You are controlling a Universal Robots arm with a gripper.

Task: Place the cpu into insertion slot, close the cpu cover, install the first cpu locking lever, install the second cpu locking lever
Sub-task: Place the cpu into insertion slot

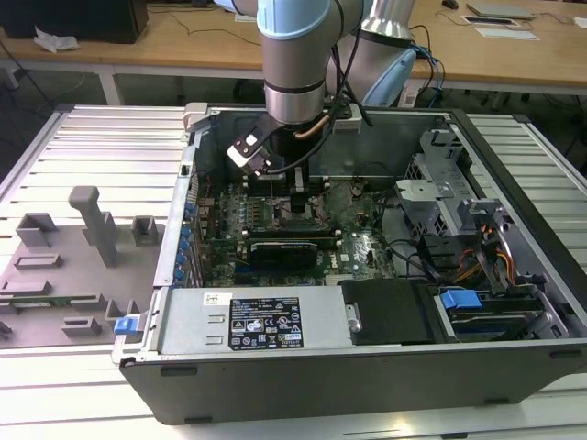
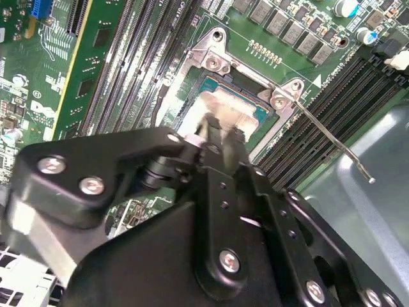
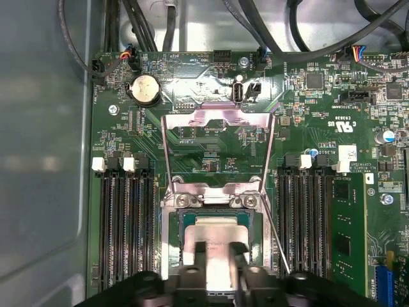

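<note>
The cpu, a pale square chip, lies at the open socket on the green motherboard, and I cannot tell whether it is fully seated. My gripper reaches straight down onto it with its black fingers part open. The second wrist view has the same fingers over the chip. The cpu cover, a thin silvery frame, stands raised on its hinge behind the socket. A thin wire locking lever sticks out free beside the socket. In the exterior view the gripper is low inside the case.
Memory slots flank the socket closely. A long black card lies just in front of it. Cables hang over the board's far edge, with a coin battery nearby. Drive cages fill the exterior view's right, and a grey fixture tray sits outside on its left.
</note>
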